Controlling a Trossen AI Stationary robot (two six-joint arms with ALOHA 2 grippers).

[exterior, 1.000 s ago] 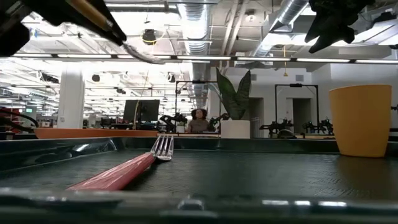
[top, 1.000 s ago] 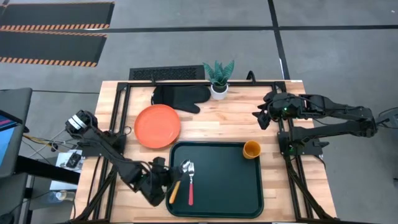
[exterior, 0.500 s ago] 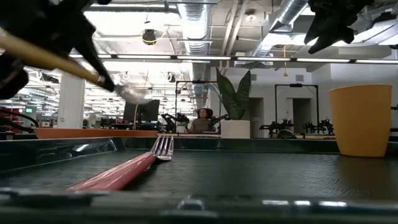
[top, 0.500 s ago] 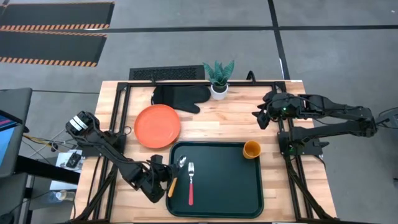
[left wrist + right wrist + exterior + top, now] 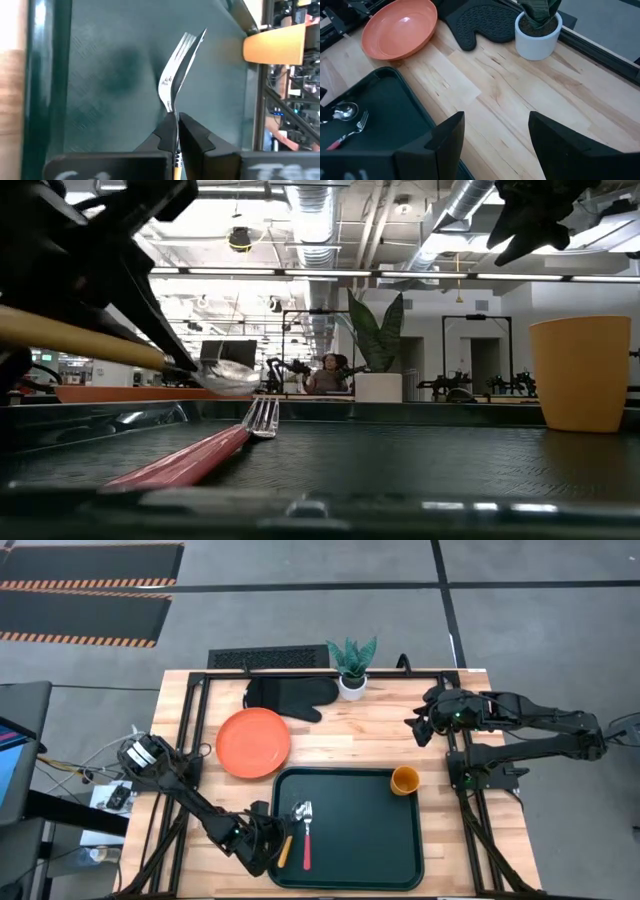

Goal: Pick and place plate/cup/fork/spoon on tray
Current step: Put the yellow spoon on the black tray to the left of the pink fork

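Observation:
The dark green tray (image 5: 370, 850) lies at the table's near middle. The red-handled fork (image 5: 306, 840) lies flat on the tray's left part. The orange cup (image 5: 404, 780) stands upright in the tray's far right corner. The orange-red plate (image 5: 253, 742) rests on the wood beyond the tray's far left corner. My left gripper (image 5: 274, 844) is over the tray's left edge, shut on the yellow-orange-handled spoon (image 5: 290, 835). My right gripper (image 5: 420, 728) hangs open and empty high over the table's far right. My left gripper pinches the spoon's metal neck between its two fingers. The spoon runs on ahead of the fingers, along them, toward the far edge. It is nearly level just above the tray floor, its bowl (image 5: 230, 377) beside the fork's tines (image 5: 262, 417). Whether the bowl touches the tray, I cannot tell.
A black oven mitt (image 5: 290, 695) and a white pot with a green plant (image 5: 352, 668) sit along the far edge. The tray's middle and right floor (image 5: 370, 830) is bare. Bare wood (image 5: 485, 95) lies between tray and pot.
My left gripper has gone down toward the tray and a little toward the near edge with the spoon. The spoon has come down from high above the fork and tipped from steeply slanted to nearly level, its bowl now low beside the fork's tines.

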